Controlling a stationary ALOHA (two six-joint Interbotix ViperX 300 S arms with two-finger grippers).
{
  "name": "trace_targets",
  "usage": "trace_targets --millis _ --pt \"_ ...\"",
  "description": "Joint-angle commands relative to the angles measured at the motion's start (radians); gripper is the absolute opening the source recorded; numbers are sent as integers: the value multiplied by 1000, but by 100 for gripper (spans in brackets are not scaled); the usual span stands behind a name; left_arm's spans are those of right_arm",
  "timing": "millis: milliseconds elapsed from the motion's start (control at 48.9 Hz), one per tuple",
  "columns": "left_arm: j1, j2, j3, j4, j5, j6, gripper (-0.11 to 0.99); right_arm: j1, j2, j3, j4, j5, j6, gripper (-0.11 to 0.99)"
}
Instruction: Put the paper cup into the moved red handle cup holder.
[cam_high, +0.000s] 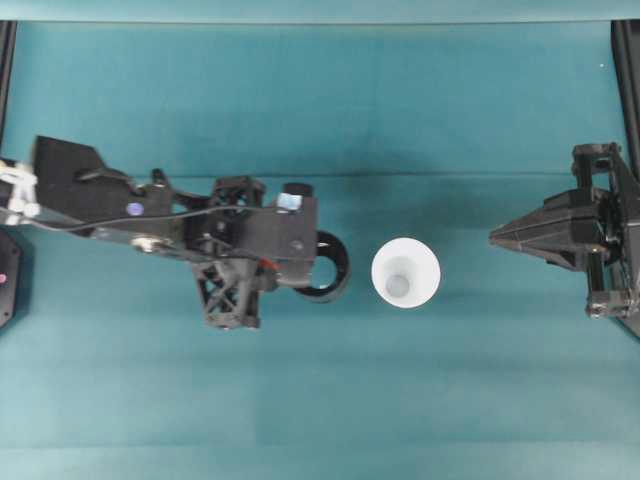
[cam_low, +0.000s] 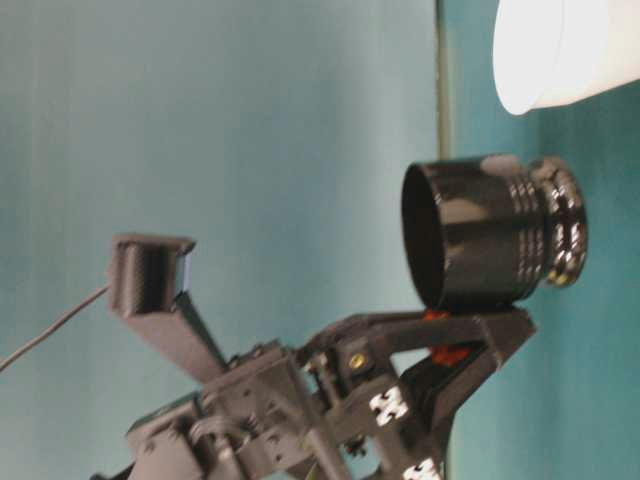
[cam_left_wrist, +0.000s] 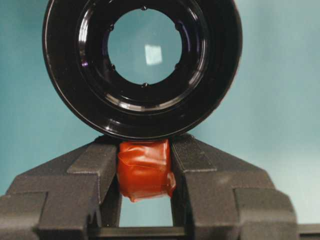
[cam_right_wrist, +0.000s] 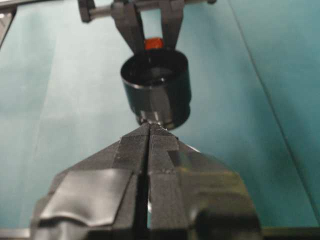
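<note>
Red handle cup holder (cam_high: 332, 268): glossy black cylinder, near the middle of the teal tabletop (cam_high: 320, 400), held off the surface. Left gripper (cam_left_wrist: 145, 167): fingers clenched on the holder's red tab. Paper cup (cam_high: 405, 273): white, upright, mouth up, standing on the tabletop just beside the holder, toward the right edge. Right gripper (cam_high: 496, 238): fingers pressed together, holding nothing, near the right edge, apart from the cup.

paper cup (cam_low: 560, 50): cropped by frame edge | red handle cup holder (cam_high: 335, 268): half-hidden under arm
</note>
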Motion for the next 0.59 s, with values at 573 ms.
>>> trace_targets --millis 573 --pt "12 126 -21 5 -34 2 27 -2 8 -11 3 -12 9 -11"
